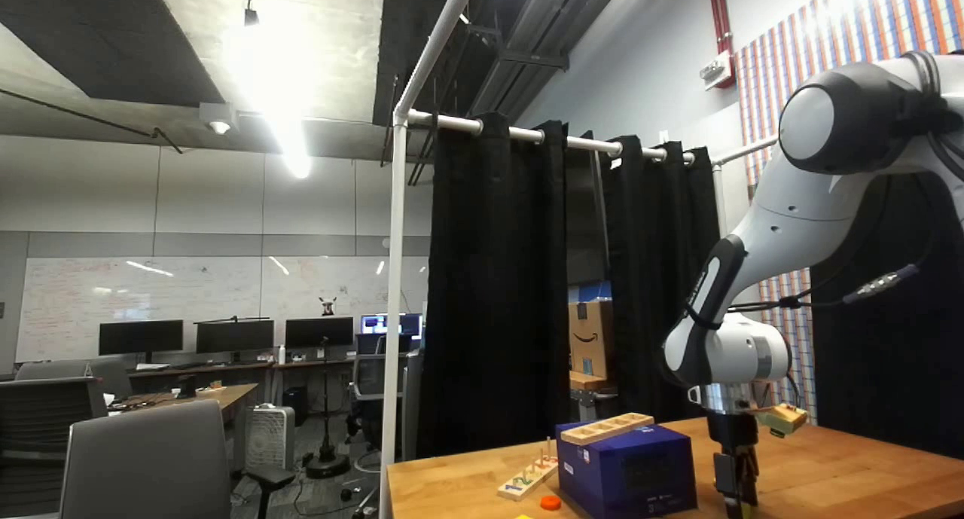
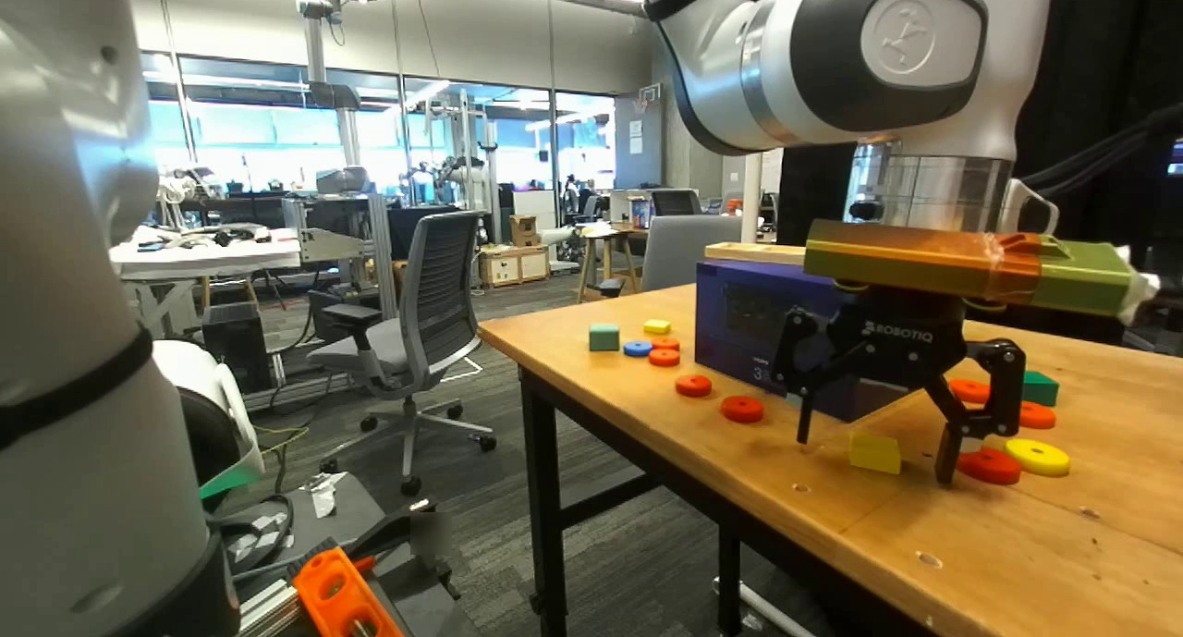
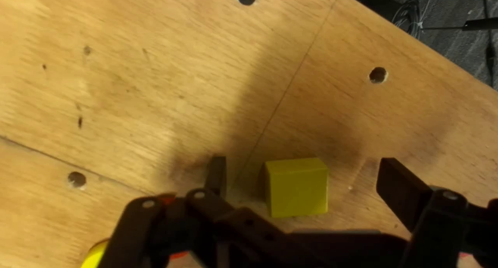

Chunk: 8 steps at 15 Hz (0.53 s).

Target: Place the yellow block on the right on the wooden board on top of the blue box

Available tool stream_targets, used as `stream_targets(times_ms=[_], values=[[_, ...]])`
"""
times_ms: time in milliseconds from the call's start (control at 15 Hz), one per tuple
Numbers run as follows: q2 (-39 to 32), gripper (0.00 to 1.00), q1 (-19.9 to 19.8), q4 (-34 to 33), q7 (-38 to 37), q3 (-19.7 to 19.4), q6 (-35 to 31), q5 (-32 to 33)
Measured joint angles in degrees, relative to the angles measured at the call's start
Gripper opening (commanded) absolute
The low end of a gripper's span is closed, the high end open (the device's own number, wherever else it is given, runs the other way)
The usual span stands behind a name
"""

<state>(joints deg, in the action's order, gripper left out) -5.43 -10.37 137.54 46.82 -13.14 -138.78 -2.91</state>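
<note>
A white pipe frame (image 1: 395,278) is holding up black curtains (image 1: 497,293) in an exterior view. The wood-topped table (image 2: 1017,545) is showing up in both exterior views, and the Franka Panda arm (image 1: 809,203) is hanging over it, wrist facing down. The dark blue box (image 1: 625,470) is sitting on the table, easily the chunkiest thing on there. Near it the Robotiq gripper (image 2: 873,454) is hanging low with its fingers standing wide apart, can't tell if the tips are touching the wood. The pale wooden board (image 1: 599,437), the one with the recessed compartments, is lying flat on top of the box, and a wooden peg board (image 1: 527,483) is lying on the table just beside the box, pegs pointing up.

Red-orange rings (image 2: 742,409) are lying scattered around the table, with a yellow ring (image 2: 1037,457) sitting just beside one of them and a blue ring (image 2: 638,349) lying close to a couple more. A green block (image 2: 603,337) is sitting near that blue ring, and a darker green block (image 2: 1041,389) is poking out behind the gripper. The yellow block (image 3: 297,192) is resting on the table right between the spread fingers, and the wrist view is showing a gap on each side of it. A flat yellow piece (image 2: 657,326) is lying off near the blue ring.
</note>
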Motion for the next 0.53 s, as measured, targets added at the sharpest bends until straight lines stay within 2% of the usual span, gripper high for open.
stream_targets(times_ms=[533], values=[[-0.4,0.13,-1.1,-1.2,0.0,0.1,-1.0,1.9]])
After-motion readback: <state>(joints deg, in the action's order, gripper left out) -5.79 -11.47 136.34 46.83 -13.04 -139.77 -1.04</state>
